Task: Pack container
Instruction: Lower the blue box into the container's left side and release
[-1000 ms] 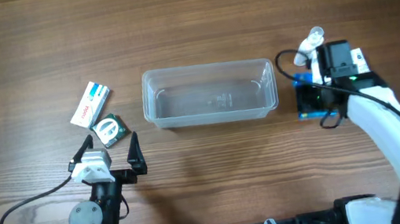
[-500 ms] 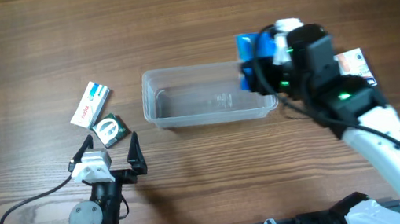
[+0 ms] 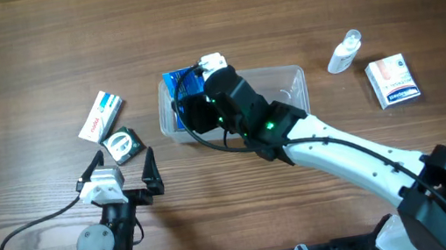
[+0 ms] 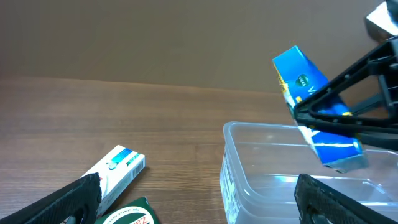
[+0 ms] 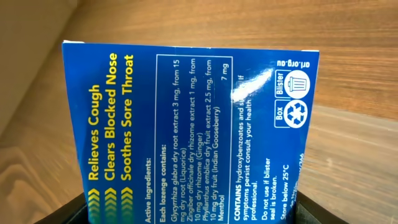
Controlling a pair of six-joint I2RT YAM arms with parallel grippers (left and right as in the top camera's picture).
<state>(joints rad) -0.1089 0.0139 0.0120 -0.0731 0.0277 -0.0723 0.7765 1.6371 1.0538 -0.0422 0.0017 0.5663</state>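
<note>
Clear see-through plastic container [image 3: 294, 88], a shallow rectangular tub with rounded corners and a rim, sits on the brown wooden desk [image 3: 17, 49] at about mid-width. Its long side runs left to right.

The right arm reaches across the tub to its left end. There the right pincer [image 3: 187, 105] is clamped on a blue cardboard box [image 3: 176, 85] printed with yellow and white text. In the left wrist view this box [image 4: 305, 78] hangs tilted over the tub [image 4: 261, 177], with its lower end down by the rim. I cannot tell whether it touches the tub floor. The right wrist view is filled by the box's printed face [image 5: 193, 137].

The left pincer [image 3: 123, 165] stands near the front edge with its fingers wide apart, holding nothing.

Just beyond it lie two items, touching or nearly so:
- a small green packet with a round white mark [image 3: 123, 145]
- a white carton with red and blue print [image 3: 101, 116]

Both are left of the tub and apart from it.

Right of the tub are a small clear bottle [image 3: 344, 52] and a white box with a blue edge [image 3: 393, 81], apart from each other.
</note>
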